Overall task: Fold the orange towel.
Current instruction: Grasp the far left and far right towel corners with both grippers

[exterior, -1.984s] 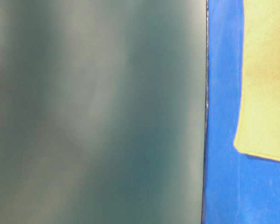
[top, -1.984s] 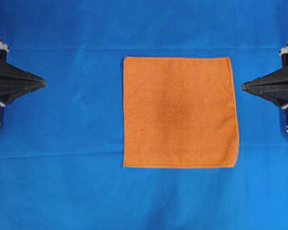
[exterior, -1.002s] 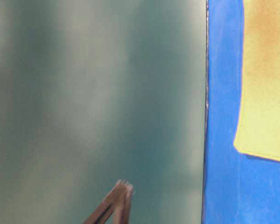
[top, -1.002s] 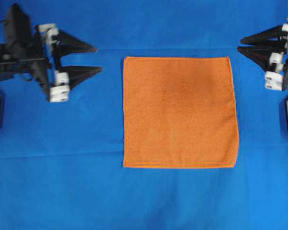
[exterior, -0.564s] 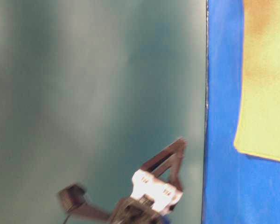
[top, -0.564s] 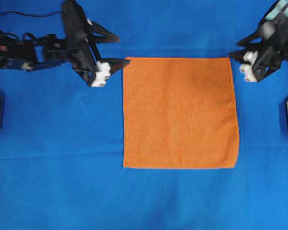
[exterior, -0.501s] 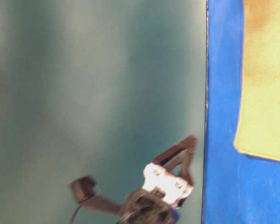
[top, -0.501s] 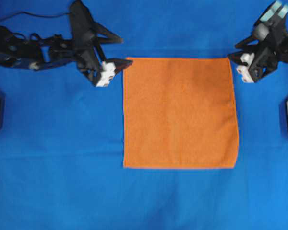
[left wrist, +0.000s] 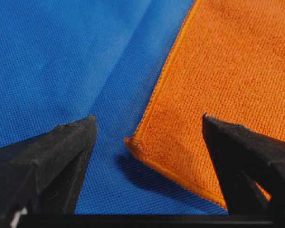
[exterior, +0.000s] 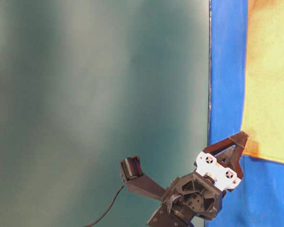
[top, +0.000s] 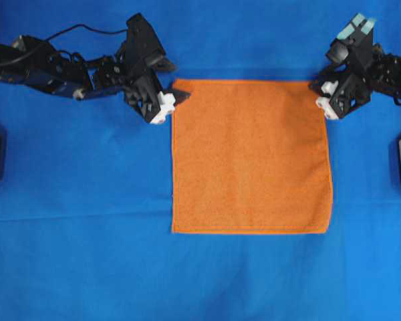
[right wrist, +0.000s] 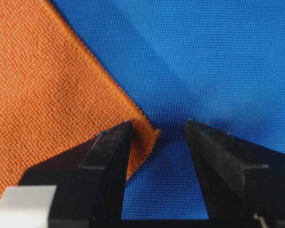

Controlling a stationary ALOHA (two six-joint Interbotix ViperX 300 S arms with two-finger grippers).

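Near edge: orange towel (top: pixel 252 157) lies flat and square mid-table on the blue cloth (top: pixel 87 254), hem visible all round, no fold in it yet; near side is untouched, both arms are working the far edge. Judging by that, the plan looks like grabbing the two far corners and bringing them toward the near hem for a half fold. Left gripper (top: pixel 176 95) sits at the far-left corner, jaws wide apart, holding nothing. In the left wrist view the corner lies in the gap between the fingers (left wrist: pixel 61 147), closer to the one over bare cloth, while the other one hangs over the terry; the corner tip looks slightly lifted, casting a shadow, so it should pinch cleanly if the jaws go down a bit more. Right gripper (top: pixel 319 92) is at the far-right corner, jaws also apart but narrower, nothing held. Right wrist view: one finger (right wrist: pixel 109 156) overlaps the corner tip, the other stands over blue cloth just beside it; contact I can't confirm. Straddling each corner like this makes sense for a symmetric lift, keeps the edge straight. Table-level view shows only the left gripper's open fingers at the towel's corner, against a blurred teal backdrop (exterior: pixel 99 94). No brands, labels or readable text anywhere.
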